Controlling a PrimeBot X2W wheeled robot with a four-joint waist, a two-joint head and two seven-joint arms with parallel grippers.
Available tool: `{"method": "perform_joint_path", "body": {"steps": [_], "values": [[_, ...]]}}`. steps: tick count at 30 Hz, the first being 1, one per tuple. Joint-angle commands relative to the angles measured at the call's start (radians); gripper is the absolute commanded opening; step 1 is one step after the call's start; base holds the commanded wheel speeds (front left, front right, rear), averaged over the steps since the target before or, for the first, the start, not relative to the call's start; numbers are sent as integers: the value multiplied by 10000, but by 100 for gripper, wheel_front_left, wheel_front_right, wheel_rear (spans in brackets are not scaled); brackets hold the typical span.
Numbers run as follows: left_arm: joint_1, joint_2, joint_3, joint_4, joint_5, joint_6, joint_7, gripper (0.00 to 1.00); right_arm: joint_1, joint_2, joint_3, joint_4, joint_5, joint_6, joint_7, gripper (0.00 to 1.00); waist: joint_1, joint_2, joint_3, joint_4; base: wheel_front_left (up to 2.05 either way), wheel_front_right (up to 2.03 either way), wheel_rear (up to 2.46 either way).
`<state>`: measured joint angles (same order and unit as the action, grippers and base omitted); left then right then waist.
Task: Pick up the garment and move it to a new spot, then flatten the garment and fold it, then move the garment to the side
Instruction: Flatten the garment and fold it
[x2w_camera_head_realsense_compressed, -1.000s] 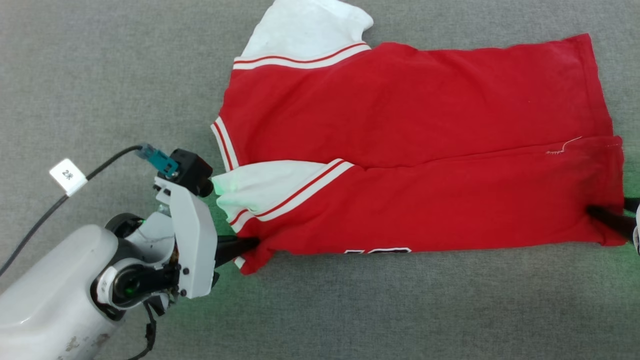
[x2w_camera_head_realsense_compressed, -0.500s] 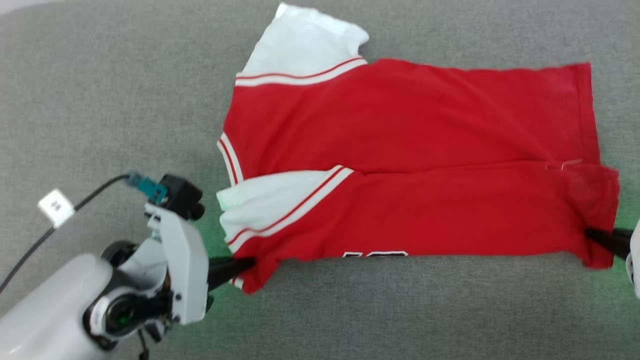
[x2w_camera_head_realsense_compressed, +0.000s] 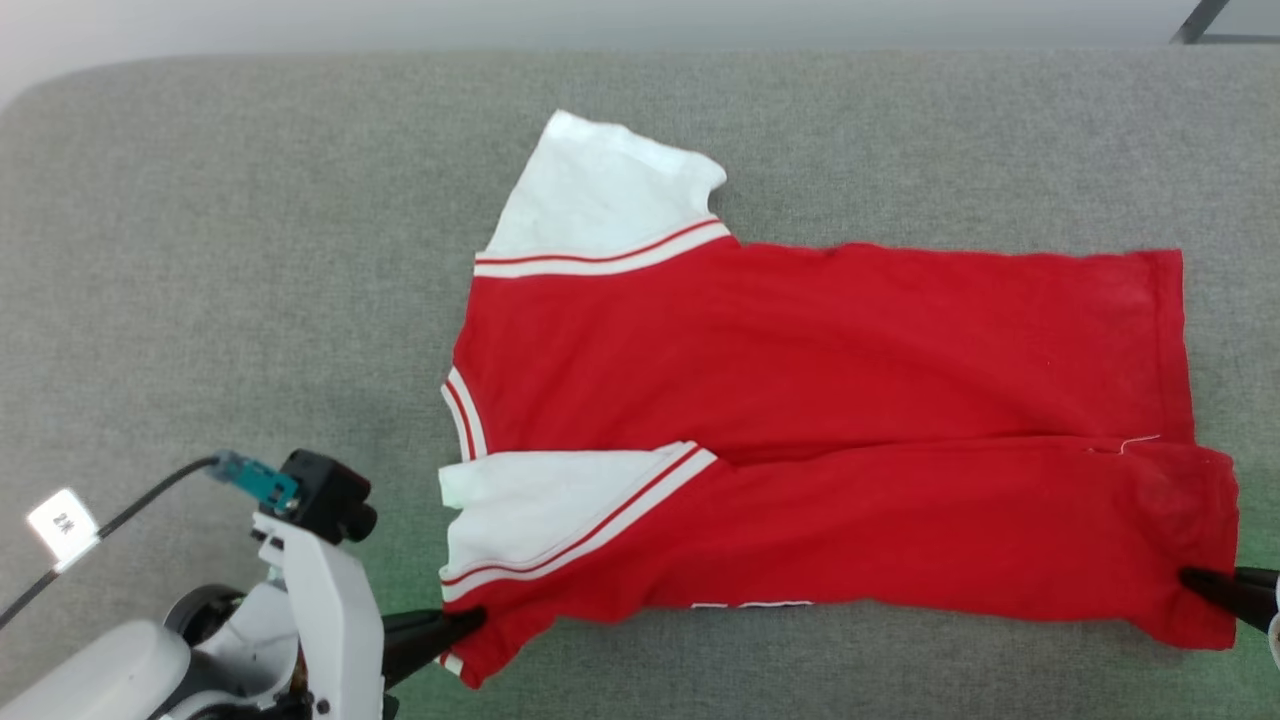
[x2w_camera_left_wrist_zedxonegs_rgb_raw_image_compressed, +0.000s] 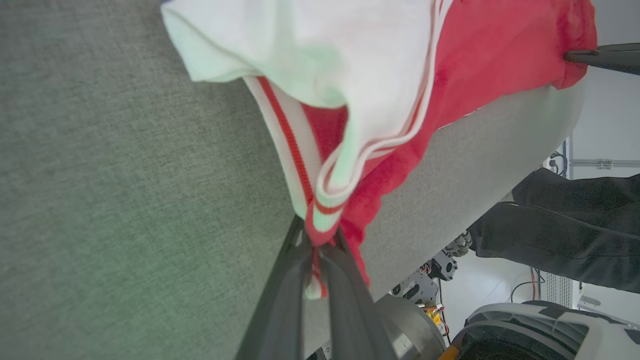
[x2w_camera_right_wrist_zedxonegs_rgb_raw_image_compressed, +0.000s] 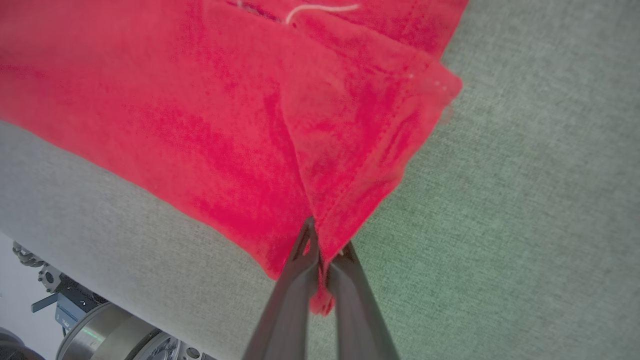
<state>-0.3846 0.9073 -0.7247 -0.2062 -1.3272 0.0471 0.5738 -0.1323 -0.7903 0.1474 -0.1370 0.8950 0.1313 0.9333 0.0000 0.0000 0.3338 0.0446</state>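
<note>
My head camera has pitched up: the far edge of the grey surface (x2w_camera_head_realsense_compressed: 300, 200), beyond the garment (x2w_camera_head_realsense_compressed: 800, 350), has come into frame, and everything sits lower in the picture. The right gripper (x2w_camera_head_realsense_compressed: 1192, 579) has gone from wide apart to clamped on the garment's near hem corner. At the garment's near edge, the number (x2w_camera_head_realsense_compressed: 750, 604) has shrunk to a thin white line.

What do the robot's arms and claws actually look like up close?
The left arm is smooth white with black joints. A black cable with a white tag ends in a teal plug. The left claw and right claw each have two long dark tapering fingers.
</note>
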Motion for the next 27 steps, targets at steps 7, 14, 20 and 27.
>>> {"method": "perform_joint_path", "body": {"steps": [7,14,20,27], "values": [[633,155,207,-324,-15,205,-662,81,464,383,-563,-126,-70,-12,-337,100,0,0,-411,25,0,0,0],[1245,3,553,-346,109,181,-1904,100,448,781,-1228,-146,-242,-10,-748,100,0,0,-1092,66,0,0,0],[1796,-552,1368,33,537,462,-4215,100,32,1453,-1662,-199,-1030,-10,-2325,100,0,0,-1428,111,0,0,0],[1502,-1548,2003,1252,1849,652,-7010,100,-470,3034,-2207,303,-2810,-7,-5721,100,0,0,-1404,107,0,0,0]]}}
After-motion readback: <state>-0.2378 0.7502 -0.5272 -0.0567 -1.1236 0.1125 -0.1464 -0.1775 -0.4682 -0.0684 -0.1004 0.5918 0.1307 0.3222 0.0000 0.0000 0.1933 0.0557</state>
